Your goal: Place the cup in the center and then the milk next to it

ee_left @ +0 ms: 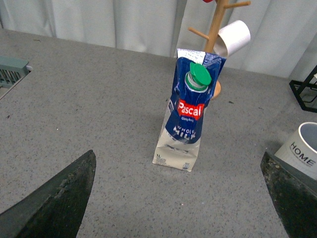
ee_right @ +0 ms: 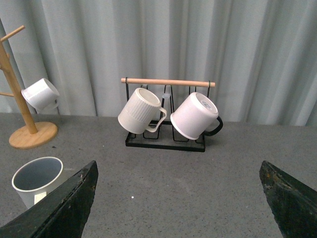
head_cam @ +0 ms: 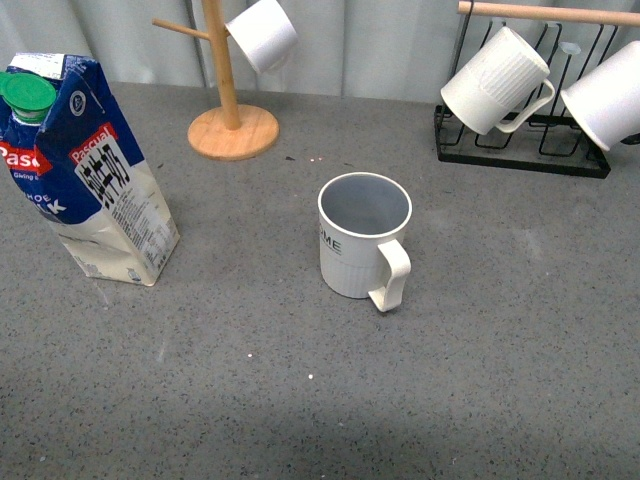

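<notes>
The cup [head_cam: 362, 238], cream-white and smooth with a grey-blue inside and a squared handle toward the front, stands upright near the middle of the grey table. It also shows in the left wrist view [ee_left: 301, 153] and the right wrist view [ee_right: 35, 179]. The milk [head_cam: 85, 168], a blue-and-white carton with a green cap, stands at the left, well apart from the cup; it also shows in the left wrist view [ee_left: 186, 113]. My left gripper [ee_left: 181, 198] is open and empty, facing the carton from a distance. My right gripper [ee_right: 181, 198] is open and empty. Neither arm shows in the front view.
A wooden mug tree [head_cam: 230, 100] with a white mug [head_cam: 262, 35] stands at the back centre-left. A black wire rack [head_cam: 520, 150] with a wooden bar holds a ribbed white mug [head_cam: 495, 80] and a plain white mug [head_cam: 608, 95] at the back right.
</notes>
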